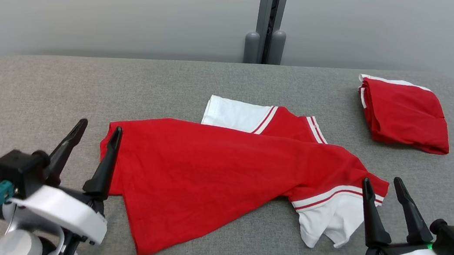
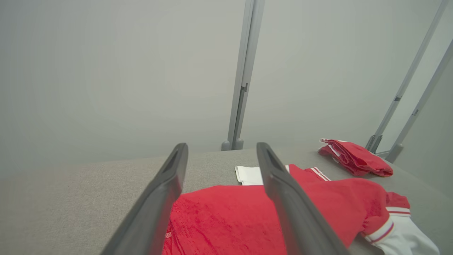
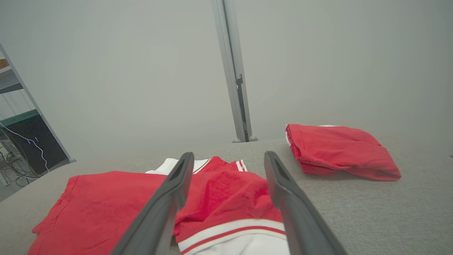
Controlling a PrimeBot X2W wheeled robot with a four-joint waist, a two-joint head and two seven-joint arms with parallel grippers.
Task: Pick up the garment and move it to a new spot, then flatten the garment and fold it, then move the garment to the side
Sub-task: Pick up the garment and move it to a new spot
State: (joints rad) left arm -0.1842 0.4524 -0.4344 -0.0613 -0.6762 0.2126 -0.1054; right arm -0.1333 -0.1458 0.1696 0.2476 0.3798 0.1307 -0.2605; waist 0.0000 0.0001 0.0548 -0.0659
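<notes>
The garment (image 1: pixel 221 170) is a red shirt with white sleeves and red-and-white trim, lying loosely folded over itself in the middle of the grey table (image 1: pixel 39 85). It also appears in the left wrist view (image 2: pixel 226 219) and the right wrist view (image 3: pixel 106 202). My left gripper (image 1: pixel 97 130) stands open at the shirt's left edge, its right finger over the red cloth, holding nothing. Open too, my right gripper (image 1: pixel 382 182) hangs by the white sleeve (image 1: pixel 329 220) at the shirt's right end, nothing between its fingers.
A second red garment (image 1: pixel 404 113), folded, lies at the table's far right corner, also in the right wrist view (image 3: pixel 339 150). A grey post (image 1: pixel 271 19) stands behind the table's far edge against a pale wall. Shelving with cables (image 3: pixel 21 141) stands off to the left.
</notes>
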